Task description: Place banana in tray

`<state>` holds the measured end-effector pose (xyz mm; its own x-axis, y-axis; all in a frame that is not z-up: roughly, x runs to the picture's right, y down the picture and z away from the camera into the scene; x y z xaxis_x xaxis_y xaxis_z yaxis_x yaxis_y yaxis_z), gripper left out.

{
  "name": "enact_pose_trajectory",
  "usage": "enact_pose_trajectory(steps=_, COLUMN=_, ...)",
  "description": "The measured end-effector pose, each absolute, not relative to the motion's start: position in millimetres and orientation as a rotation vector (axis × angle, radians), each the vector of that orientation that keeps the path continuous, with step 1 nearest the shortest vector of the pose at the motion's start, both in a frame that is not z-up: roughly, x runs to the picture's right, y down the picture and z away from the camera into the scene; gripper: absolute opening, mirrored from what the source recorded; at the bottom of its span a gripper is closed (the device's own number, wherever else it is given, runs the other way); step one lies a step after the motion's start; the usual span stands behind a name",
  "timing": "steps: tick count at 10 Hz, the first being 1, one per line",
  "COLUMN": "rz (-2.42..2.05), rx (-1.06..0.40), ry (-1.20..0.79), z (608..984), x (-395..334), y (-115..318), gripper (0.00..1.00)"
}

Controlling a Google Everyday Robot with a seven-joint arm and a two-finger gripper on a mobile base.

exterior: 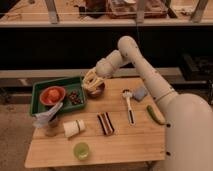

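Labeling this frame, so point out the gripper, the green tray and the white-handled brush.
gripper (91,81): camera view, its tip, above the bowl (101,91).
green tray (56,81): camera view, far rim.
white-handled brush (129,108): camera view, mid-handle.
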<state>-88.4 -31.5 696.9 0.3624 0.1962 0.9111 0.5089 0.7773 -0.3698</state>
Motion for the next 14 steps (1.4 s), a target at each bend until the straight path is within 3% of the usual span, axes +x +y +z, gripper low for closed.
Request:
enact_pose_trajectory(steps=4, rz=-0.271, rx=-0.707, ry=-1.183, z=698.3, x=-131.2, y=-29.1, gripper=0.0)
enact_pose_trajectory(steps=14, rz=-0.267, rx=-0.842, ry=-1.041, z=780.0, x=-207.5, y=46.8, gripper=0.02)
